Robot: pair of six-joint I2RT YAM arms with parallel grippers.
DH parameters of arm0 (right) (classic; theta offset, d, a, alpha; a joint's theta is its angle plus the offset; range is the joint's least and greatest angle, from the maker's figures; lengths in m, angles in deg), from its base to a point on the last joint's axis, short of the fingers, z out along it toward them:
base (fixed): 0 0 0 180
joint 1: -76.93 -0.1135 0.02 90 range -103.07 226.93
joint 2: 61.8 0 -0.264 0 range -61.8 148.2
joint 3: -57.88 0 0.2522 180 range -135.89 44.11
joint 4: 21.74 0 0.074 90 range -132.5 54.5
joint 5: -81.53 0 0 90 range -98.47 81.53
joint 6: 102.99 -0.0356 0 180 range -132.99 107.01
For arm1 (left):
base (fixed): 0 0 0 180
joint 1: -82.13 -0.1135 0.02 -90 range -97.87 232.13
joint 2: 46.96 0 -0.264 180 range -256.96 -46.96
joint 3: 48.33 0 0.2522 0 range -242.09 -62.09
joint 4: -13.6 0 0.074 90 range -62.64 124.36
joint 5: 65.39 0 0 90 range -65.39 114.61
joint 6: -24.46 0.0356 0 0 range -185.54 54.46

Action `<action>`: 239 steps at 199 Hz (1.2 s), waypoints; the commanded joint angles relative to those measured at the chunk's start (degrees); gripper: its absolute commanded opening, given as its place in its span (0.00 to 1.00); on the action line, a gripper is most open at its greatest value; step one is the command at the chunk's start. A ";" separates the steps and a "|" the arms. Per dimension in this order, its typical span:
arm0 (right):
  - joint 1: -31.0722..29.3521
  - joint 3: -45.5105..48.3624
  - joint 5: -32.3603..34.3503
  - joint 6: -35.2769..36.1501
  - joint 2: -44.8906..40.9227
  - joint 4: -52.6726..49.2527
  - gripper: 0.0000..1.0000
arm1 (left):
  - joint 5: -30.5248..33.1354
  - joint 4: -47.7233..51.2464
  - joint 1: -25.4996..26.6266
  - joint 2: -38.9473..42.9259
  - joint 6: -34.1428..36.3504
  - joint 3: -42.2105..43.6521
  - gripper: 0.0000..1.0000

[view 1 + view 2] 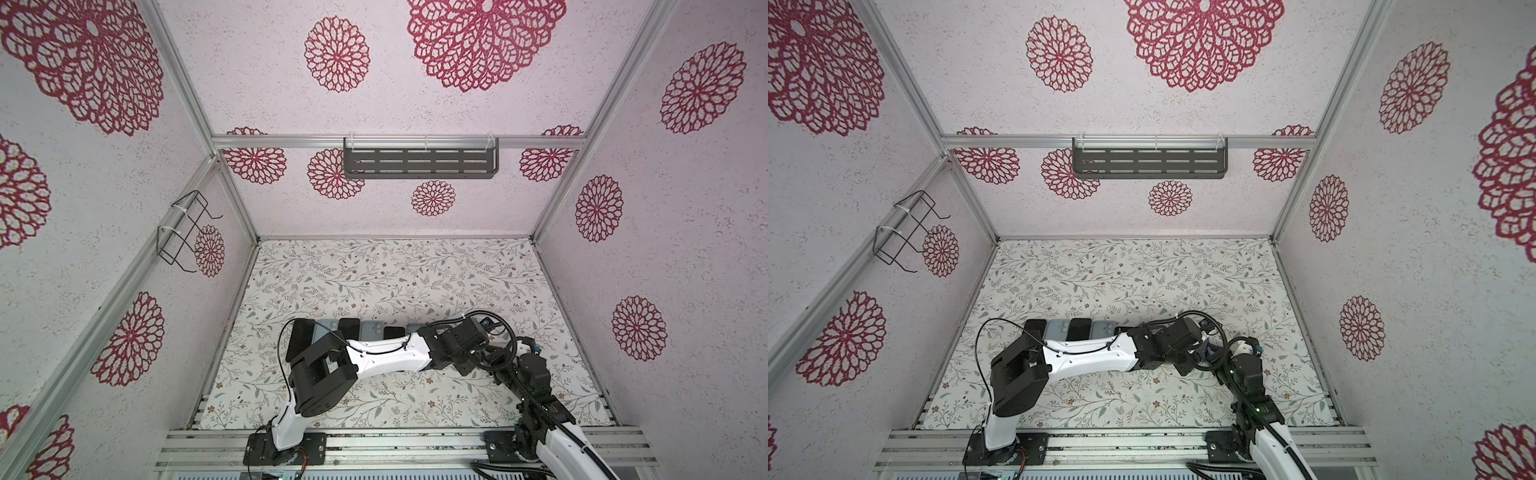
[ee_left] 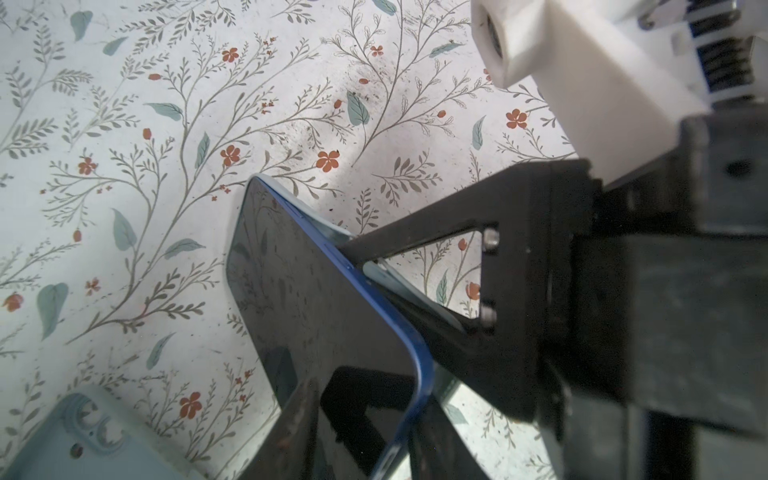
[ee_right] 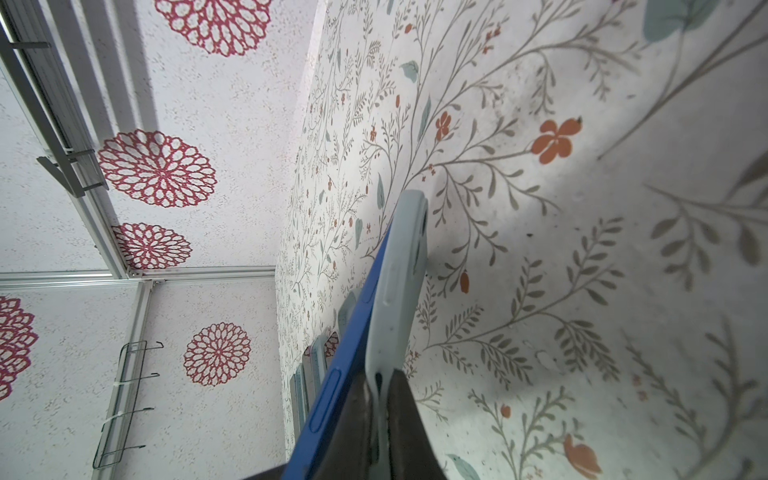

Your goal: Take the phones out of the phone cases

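A phone [image 2: 316, 299] with a blue frame and dark screen stands tilted above the flowered table, partly peeled out of its pale grey-blue case [image 2: 386, 282]. My right gripper [image 2: 357, 257] is shut on a thin lip of that case [image 3: 399, 282], and the phone's blue edge [image 3: 332, 395] runs beside its fingers [image 3: 361, 415]. My left gripper [image 2: 370, 449] straddles the phone's near end, one finger over the screen and one behind. Whether its pads press the phone is not visible. In both top views the two arms meet right of centre and hide phone and case.
A row of dark phones and grey cases [image 1: 357, 328] [image 1: 1067, 328] lies behind the left arm. Another pale case with camera cut-outs [image 2: 83, 436] lies close by. A slotted shelf [image 1: 419, 162] hangs on the back wall and a wire rack [image 1: 187, 232] on the left wall.
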 commanded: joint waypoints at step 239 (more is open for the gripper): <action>-0.07 -9.41 7.71 12.97 1.02 -18.13 0.00 | 33.10 3.72 6.06 6.84 3.93 2.72 0.04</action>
